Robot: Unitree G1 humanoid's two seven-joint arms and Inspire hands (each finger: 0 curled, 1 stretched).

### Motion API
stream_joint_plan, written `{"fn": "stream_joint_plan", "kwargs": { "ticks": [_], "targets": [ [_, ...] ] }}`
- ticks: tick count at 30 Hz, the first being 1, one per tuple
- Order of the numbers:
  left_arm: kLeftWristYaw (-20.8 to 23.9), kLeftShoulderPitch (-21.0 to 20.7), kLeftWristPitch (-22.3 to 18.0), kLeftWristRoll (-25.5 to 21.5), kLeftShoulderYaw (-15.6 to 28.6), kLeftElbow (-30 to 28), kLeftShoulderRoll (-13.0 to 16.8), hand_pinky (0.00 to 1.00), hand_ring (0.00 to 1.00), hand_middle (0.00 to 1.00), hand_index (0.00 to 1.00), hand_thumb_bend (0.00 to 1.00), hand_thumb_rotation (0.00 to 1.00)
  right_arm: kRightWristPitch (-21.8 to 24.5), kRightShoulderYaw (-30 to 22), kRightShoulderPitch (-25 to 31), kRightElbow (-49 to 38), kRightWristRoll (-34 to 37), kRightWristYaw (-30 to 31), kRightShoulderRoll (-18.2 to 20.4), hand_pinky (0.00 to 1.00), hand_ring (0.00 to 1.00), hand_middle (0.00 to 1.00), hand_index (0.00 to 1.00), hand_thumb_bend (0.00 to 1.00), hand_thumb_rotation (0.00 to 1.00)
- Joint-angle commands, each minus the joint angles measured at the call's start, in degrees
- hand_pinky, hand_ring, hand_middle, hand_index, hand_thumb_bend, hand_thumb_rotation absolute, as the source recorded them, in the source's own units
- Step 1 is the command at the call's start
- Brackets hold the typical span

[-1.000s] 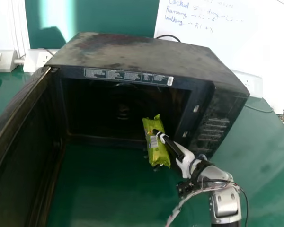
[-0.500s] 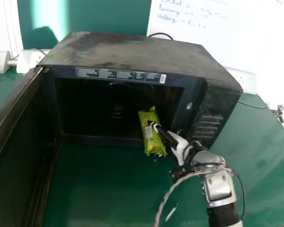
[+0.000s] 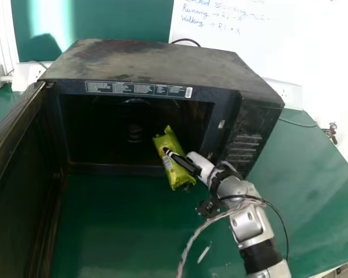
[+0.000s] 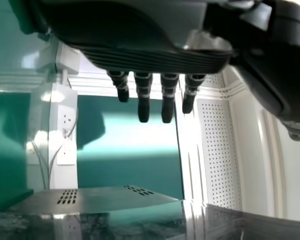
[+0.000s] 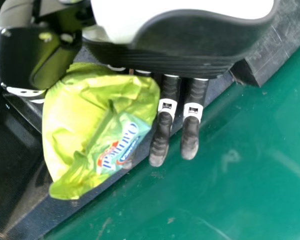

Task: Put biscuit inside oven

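Note:
My right hand [image 3: 188, 163] holds the green biscuit packet [image 3: 171, 159] at the front opening of the black oven [image 3: 127, 168], towards the opening's right side. The packet is tilted, its upper end against the dark cavity. In the right wrist view the biscuit packet [image 5: 97, 130] is gripped between the thumb and fingers of my right hand [image 5: 190, 120], two fingers extending beside it. The left wrist view has my left hand [image 4: 143, 95] with its fingers straight and nothing in them.
The oven's door [image 3: 20, 191] stands wide open on the left. Behind the oven are a wall socket strip [image 3: 284, 92] and a cable. A green table [image 3: 313, 185] spreads in front and to the right. A small object [image 3: 330, 132] lies at the far right.
The head view has shifted, so oven, packet and right arm all sit further left in it. My right hand keeps its hold, and the packet is slightly nearer the cavity.

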Motion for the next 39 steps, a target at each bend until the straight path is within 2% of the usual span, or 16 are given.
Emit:
{"fn": "stream_joint_plan", "kwargs": {
  "ticks": [1, 5, 13, 17, 22, 26, 27, 29, 31, 33, 35, 39],
  "targets": [
    [0.2, 0.7, -0.9, 0.2, 0.0, -0.3, -0.3, 0.98, 0.91, 0.94, 1.00, 1.00, 1.00, -2.6, 0.5, -3.7, 0.8, -3.1, -4.3, 0.9, 0.19, 0.24, 0.40, 0.49, 0.52, 0.00],
    [0.3, 1.0, -1.1, 0.3, -0.1, -0.6, -0.4, 0.98, 0.91, 0.94, 1.00, 1.00, 1.00, -2.3, -0.1, -4.4, 1.9, -3.2, -5.1, 2.9, 0.14, 0.20, 0.39, 0.50, 0.52, 0.00],
    [0.1, 1.1, -1.1, 0.0, -0.2, -0.4, -0.3, 0.98, 0.91, 0.94, 0.99, 1.00, 1.00, -3.7, 2.8, -6.6, 3.9, -8.1, -7.0, 4.9, 0.25, 0.33, 0.43, 0.51, 0.52, 0.01],
    [0.2, 0.9, -1.3, 0.3, -0.4, -0.2, -0.3, 0.98, 0.91, 0.94, 1.00, 1.00, 1.00, -3.1, 3.5, -7.8, 5.5, -9.7, -8.1, 6.0, 0.22, 0.29, 0.42, 0.50, 0.52, 0.01],
    [0.4, 0.5, -1.5, 0.7, -0.6, 0.3, -0.3, 0.98, 0.90, 0.93, 0.99, 1.00, 1.00, -1.8, 2.9, -9.5, 7.5, -10.5, -9.2, 7.7, 0.28, 0.38, 0.46, 0.50, 0.52, 0.01],
    [0.4, 0.0, -1.6, 1.0, -0.7, 0.9, -0.1, 0.98, 0.91, 0.94, 1.00, 1.00, 1.00, -1.1, 3.0, -11.3, 8.5, -10.7, -8.5, 7.8, 0.30, 0.40, 0.46, 0.50, 0.52, 0.01],
    [0.3, -0.2, -1.6, 0.8, -0.7, 1.1, 0.0, 0.98, 0.91, 0.94, 1.00, 1.00, 1.00, -1.2, 3.5, -11.9, 8.4, -11.2, -7.8, 7.3, 0.33, 0.45, 0.48, 0.49, 0.52, 0.01],
    [0.3, -0.4, -1.5, 0.7, -0.7, 1.4, 0.1, 0.98, 0.90, 0.94, 1.00, 1.00, 1.00, -0.7, 4.2, -13.2, 8.3, -11.9, -6.7, 6.8, 0.38, 0.51, 0.54, 0.49, 0.52, 0.13],
    [0.5, -0.6, -1.4, 0.9, -0.8, 1.6, 0.1, 0.98, 0.90, 0.93, 0.99, 1.00, 1.00, -0.4, 3.3, -14.2, 8.0, -11.2, -5.7, 6.7, 0.34, 0.47, 0.52, 0.49, 0.52, 0.15],
    [0.5, -0.9, -1.4, 1.0, -0.8, 1.8, 0.1, 0.99, 0.90, 0.93, 0.99, 1.00, 1.00, -0.3, 2.6, -15.0, 7.9, -10.6, -4.7, 6.5, 0.28, 0.38, 0.47, 0.49, 0.52, 0.14],
    [0.3, -1.1, -1.4, 0.9, -0.9, 2.1, 0.2, 1.00, 0.91, 0.93, 0.99, 1.00, 1.00, -0.8, 2.2, -15.5, 7.7, -10.2, -3.8, 6.2, 0.27, 0.35, 0.43, 0.48, 0.52, 0.14],
    [0.3, -1.4, -1.4, 1.0, -0.9, 2.4, 0.4, 0.99, 0.91, 0.94, 1.00, 1.00, 1.00, -1.2, 1.9, -15.9, 7.2, -10.1, -2.6, 5.6, 0.27, 0.34, 0.41, 0.48, 0.51, 0.14]
  ]
}}
